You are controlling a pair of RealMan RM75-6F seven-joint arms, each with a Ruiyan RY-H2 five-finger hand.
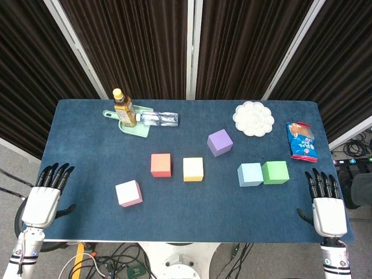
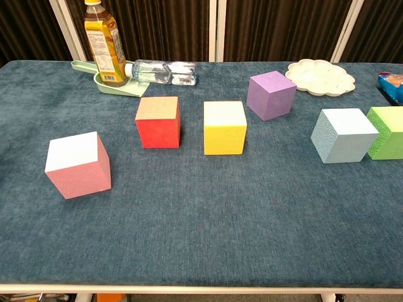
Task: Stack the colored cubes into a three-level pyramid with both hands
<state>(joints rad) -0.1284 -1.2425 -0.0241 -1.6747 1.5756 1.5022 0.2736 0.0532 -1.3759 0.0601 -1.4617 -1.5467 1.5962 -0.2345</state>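
From the head view, the left hand point(image 1: 42, 200) and right hand point(image 1: 327, 204) lay empty, fingers apart and pointing far, at the table's point(image 1: 186, 224) near corners. From the chest view, the pink cube point(image 2: 78, 165), red cube point(image 2: 158, 121), yellow cube point(image 2: 225, 127), purple cube point(image 2: 271, 94), blue cube point(image 2: 344, 134) and green cube point(image 2: 388, 131) sat unstacked, blue touching green; cubes showed no long axis.

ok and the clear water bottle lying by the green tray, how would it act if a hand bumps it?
The clear bottle lies on its side, so it would probably roll rather than tip. It rests against the upright tea bottle and the green tray, which may check rolling that way. Its smooth plastic looks slippery, and likely dents under a squeeze.
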